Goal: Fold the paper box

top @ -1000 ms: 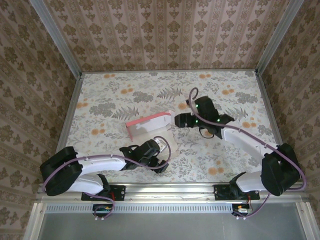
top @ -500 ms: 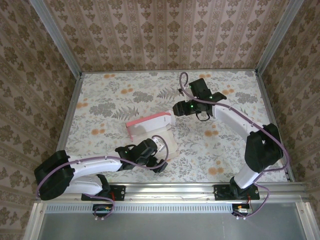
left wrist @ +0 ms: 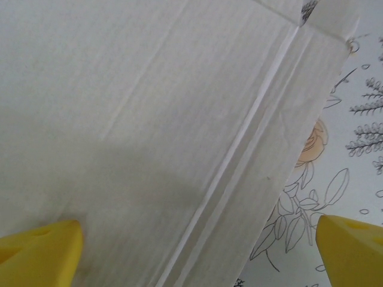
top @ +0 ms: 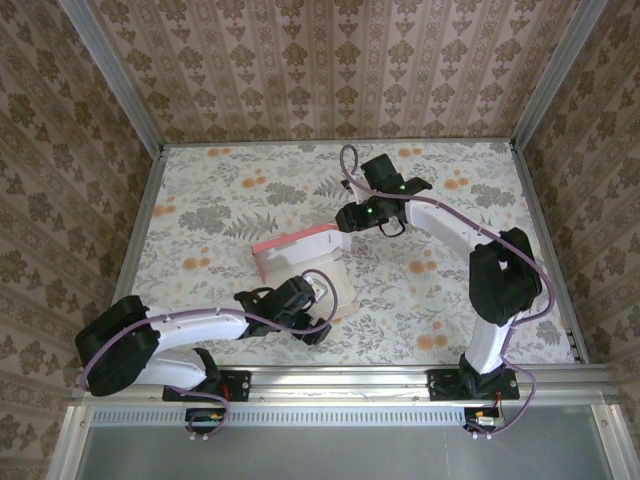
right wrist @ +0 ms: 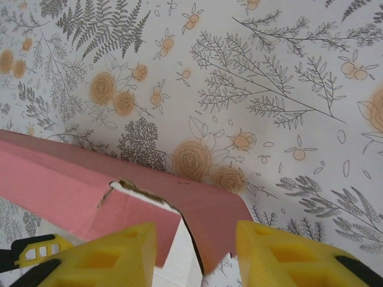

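The paper box point(top: 300, 262) lies mid-table, partly folded, with a pink far wall and a pale whitish face toward me. My left gripper point(top: 320, 300) is at its near right edge. In the left wrist view that whitish creased panel point(left wrist: 149, 119) lies under the open left gripper point(left wrist: 194, 257), one yellow fingertip point(left wrist: 36, 251) over the card and the other over the tablecloth. My right gripper point(top: 345, 222) is at the box's far right corner. In the right wrist view its jaws point(right wrist: 194, 257) stand partly apart around the torn-edged pink flaps point(right wrist: 215, 218), not pressing them.
The table wears a floral cloth point(top: 450, 290) and is walled by patterned panels on three sides. A metal rail point(top: 340, 378) runs along the near edge by the arm bases. Open cloth lies left and right of the box.
The right arm has swung left and farther away, bringing its gripper to the box's far right corner, and its jaws have narrowed. The left arm has barely moved.
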